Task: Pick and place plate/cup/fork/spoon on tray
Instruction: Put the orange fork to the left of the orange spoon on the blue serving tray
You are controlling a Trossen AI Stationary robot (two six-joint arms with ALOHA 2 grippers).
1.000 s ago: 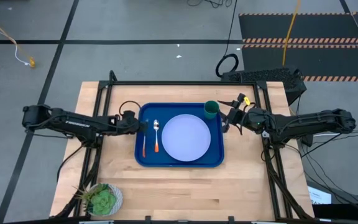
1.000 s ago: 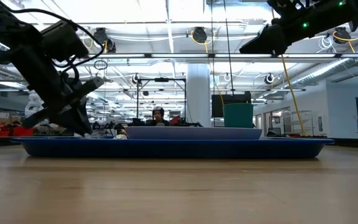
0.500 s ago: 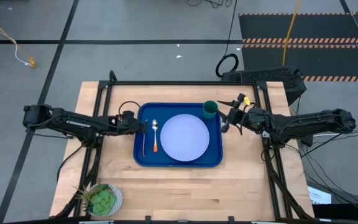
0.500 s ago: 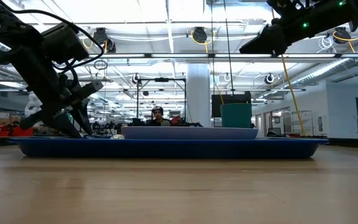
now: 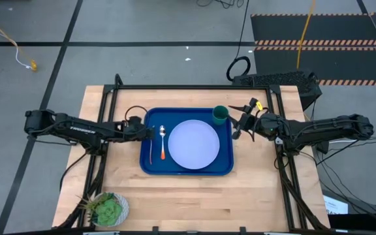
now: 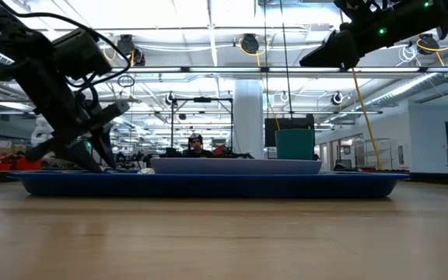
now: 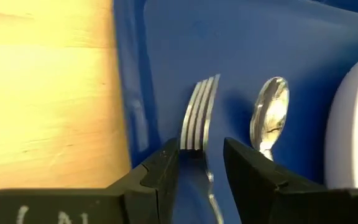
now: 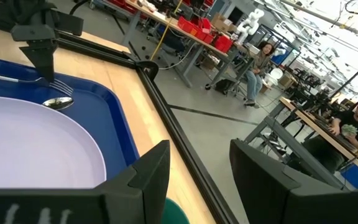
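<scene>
A: Where's the left gripper (image 5: 150, 132)?
B: At the tray's (image 5: 187, 170) left rim, low over the fork (image 5: 151, 151). In the left wrist view its fingers (image 7: 160, 180) stand apart with the fork's neck between them; tines poke out past the tips. Can't confirm either pad touches the metal.
A: Fork position?
B: Flat on the tray floor, leftmost item, orange handle toward the near edge in the high view. Spoon (image 5: 164, 142) lies just beside it, parallel, bowl end next to the tines. Spoon is outside the gripper's span.
A: Plate and cup?
B: Plate (image 5: 194, 144) sits mid-tray, right of the spoon. Cup (image 5: 221, 115) is upright in the tray's far right corner, just beside the plate rim.
A: Right gripper (image 5: 239, 125)?
B: Raised off the counter (image 5: 188, 196), just outside the tray's right rim, near the cup but apart from it. Fingers (image 8: 143, 180) apart, nothing between them.
A: Anything else on the counter?
B: Small potted plant (image 5: 108, 209) at the near left corner, well apart from the tray.
</scene>
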